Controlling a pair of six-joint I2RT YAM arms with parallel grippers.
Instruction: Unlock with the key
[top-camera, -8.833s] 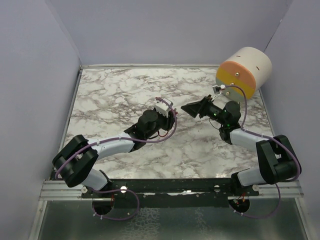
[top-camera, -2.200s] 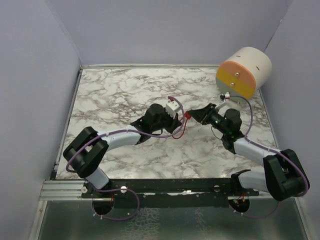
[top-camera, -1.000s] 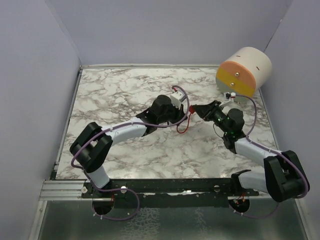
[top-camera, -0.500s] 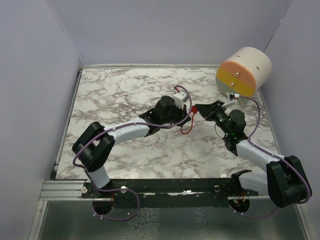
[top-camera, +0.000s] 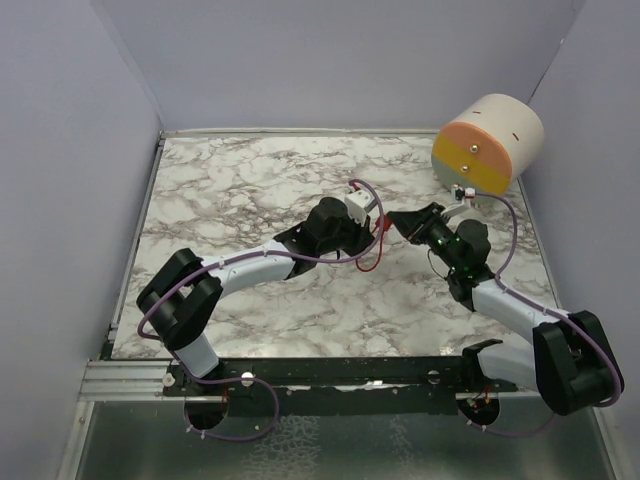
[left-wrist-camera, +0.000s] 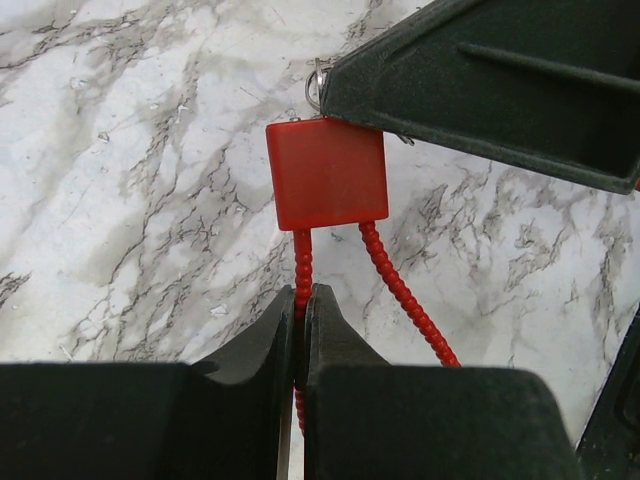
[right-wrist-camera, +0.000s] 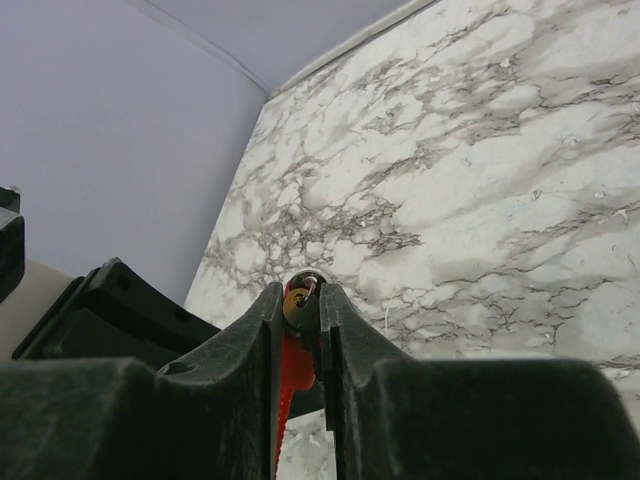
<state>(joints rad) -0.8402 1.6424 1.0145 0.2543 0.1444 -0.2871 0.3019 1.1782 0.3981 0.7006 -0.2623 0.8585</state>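
Observation:
A small red lock with a beaded red cable hangs above the marble table. My left gripper is shut on one strand of that cable just below the lock body. The key, with a brass head and a wire ring, sticks out of the lock's far end. My right gripper is shut on the key's head, with the red lock showing below it between the fingers. From above, the left gripper and the right gripper meet at the lock in mid-table; the cable loops down.
A large cream cylinder with an orange and yellow face lies at the back right, close behind my right arm. Purple walls enclose the marble table on three sides.
Both grippers have drifted a little to the right with the lock between them. The right jaws have narrowed onto the key head. The left jaws have closed on the cable.

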